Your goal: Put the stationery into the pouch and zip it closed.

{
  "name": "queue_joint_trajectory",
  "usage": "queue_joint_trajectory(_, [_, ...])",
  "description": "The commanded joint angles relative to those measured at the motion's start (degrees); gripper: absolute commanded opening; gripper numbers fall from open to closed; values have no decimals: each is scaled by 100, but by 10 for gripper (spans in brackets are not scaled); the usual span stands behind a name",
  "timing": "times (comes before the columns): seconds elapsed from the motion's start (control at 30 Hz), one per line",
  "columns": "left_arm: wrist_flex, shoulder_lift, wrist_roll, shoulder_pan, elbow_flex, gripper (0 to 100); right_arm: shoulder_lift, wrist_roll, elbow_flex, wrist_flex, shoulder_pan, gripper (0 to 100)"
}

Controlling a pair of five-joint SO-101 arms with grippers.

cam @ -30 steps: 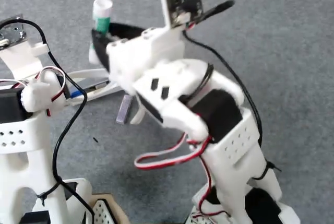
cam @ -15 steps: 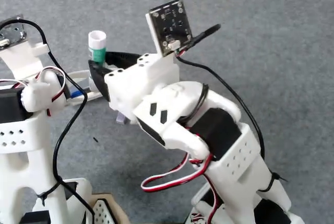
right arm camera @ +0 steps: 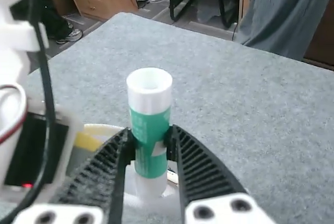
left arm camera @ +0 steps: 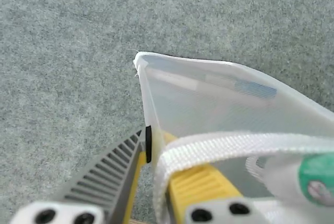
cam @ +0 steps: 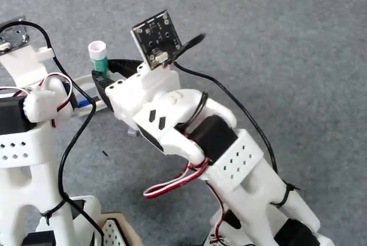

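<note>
On the tabletop (cam: 287, 39): pouch (left arm camera: 219, 104) at ten o'clock, mouth open.
Left gripper (left arm camera: 151, 148): fingers clamped on the pouch rim; best kept holding it wide.
Right gripper (right arm camera: 150, 139): fingers clamped on the glue stick (right arm camera: 150, 114); lower straight, release inside.
Glue stick: over the pouch mouth, long axis upright, white end pointing up.

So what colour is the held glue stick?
The glue stick is green with white ends; clearest in right wrist view.

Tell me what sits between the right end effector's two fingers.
A green-and-white glue stick, upright, is clamped between the right end effector's black fingers; the right wrist view shows it.
</note>
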Motion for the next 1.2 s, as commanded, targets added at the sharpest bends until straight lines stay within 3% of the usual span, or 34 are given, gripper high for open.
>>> queue_joint_trajectory(0.0, [-18,-62,44,-57,-84,28,-171,79,31,-281,193,13])
queue_joint_trajectory(0.2, [-18,-62,44,-31,-84,28,-171,879,22,-290,185,16])
queue_joint_trajectory(0.33, [-18,-62,44,-31,-84,28,-171,888,22,-290,185,29])
queue_joint_trajectory(0.5, [-18,-62,44,-31,-84,28,-171,870,40,-246,193,138])
queue_joint_trajectory(1.03, [-18,-62,44,-31,-92,28,-171,888,-84,-237,167,142])
queue_joint_trajectory(1.17, [-18,-62,26,-31,-92,28,-171,897,-286,193,167,146])
